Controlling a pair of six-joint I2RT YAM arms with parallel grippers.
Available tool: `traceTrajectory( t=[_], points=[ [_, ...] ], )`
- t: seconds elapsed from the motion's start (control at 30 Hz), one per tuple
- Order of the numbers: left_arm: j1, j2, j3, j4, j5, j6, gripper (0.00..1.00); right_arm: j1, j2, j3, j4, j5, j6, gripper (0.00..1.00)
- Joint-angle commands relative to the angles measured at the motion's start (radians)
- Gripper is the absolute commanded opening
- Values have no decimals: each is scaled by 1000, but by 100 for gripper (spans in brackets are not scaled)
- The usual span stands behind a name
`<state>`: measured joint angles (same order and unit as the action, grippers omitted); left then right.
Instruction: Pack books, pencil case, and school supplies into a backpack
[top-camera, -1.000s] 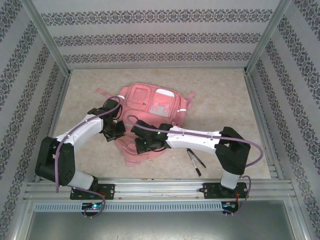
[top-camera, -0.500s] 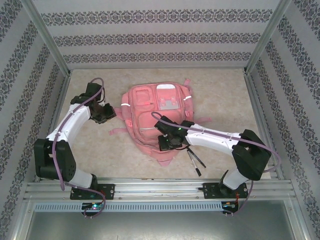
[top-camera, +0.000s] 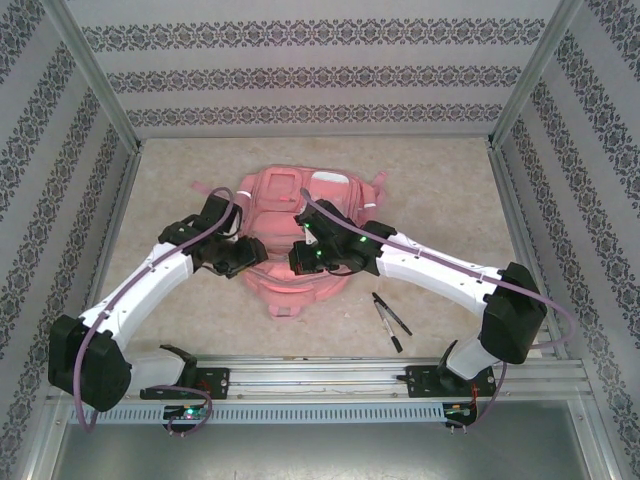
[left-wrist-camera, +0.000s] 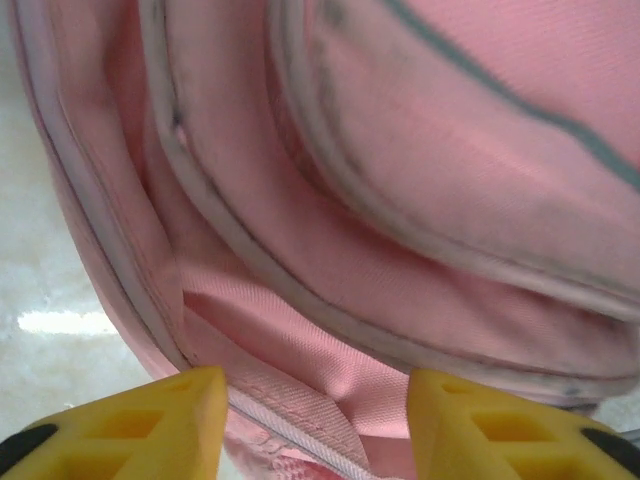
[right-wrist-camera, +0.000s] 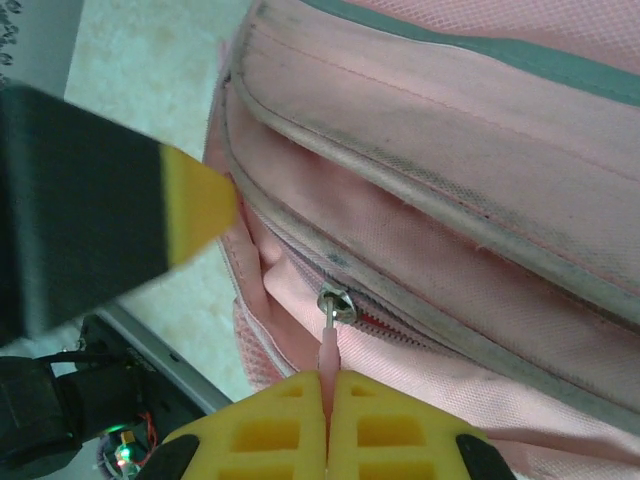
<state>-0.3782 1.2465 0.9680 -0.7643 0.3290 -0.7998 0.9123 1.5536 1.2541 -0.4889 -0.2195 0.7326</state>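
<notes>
The pink backpack (top-camera: 300, 195) lies mid-table, its fabric close up in the left wrist view (left-wrist-camera: 450, 150) and the right wrist view (right-wrist-camera: 450, 140). My right gripper (top-camera: 305, 257) (right-wrist-camera: 327, 400) is shut on the pink zipper pull (right-wrist-camera: 328, 352), just below the metal slider (right-wrist-camera: 335, 303). My left gripper (top-camera: 245, 256) (left-wrist-camera: 318, 420) is open at the backpack's left side. A fold of fabric beside the zipper seam lies loose between its yellow fingers (left-wrist-camera: 150, 420). Two black pens, the school supplies (top-camera: 390, 320), lie right of the backpack. The books and pencil case are out of view.
A metal rail (top-camera: 320, 375) runs along the near edge with both arm bases on it. Frame posts and patterned walls close in the left, right and far sides. The beige tabletop (top-camera: 450, 200) is bare right of the backpack but for the two pens.
My left gripper swung out to the left, then came back to the backpack's left side and opened. My right gripper moved toward the far side, still shut on the pull. The backpack shifted.
</notes>
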Motion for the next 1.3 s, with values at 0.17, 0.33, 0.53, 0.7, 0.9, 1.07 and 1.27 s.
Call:
traceTrajectory(
  t=[0.17, 0.33, 0.53, 0.7, 0.9, 1.07, 1.27],
  points=[
    [-33, 4, -53, 110, -107, -182, 58, 36, 20, -11, 102, -71, 44, 0],
    [-39, -1, -51, 163, -132, -246, 59, 61, 46, -1, 110, -79, 51, 0],
    [-53, -16, -126, 258, -164, -348, 58, 82, 68, 17, 128, -91, 62, 0],
    [-54, -61, -126, 246, -229, -363, 57, 106, 92, 27, 126, -90, 57, 0],
    [-54, -101, -80, 145, -246, -357, 57, 108, 97, 15, 127, -83, 57, 0],
    [-60, -79, -144, 219, -217, -394, 56, 107, 108, 32, 126, -88, 57, 0],
    [-134, -62, -182, 225, -263, -424, 55, 108, 117, 48, 124, -80, 54, 0]
  ],
)
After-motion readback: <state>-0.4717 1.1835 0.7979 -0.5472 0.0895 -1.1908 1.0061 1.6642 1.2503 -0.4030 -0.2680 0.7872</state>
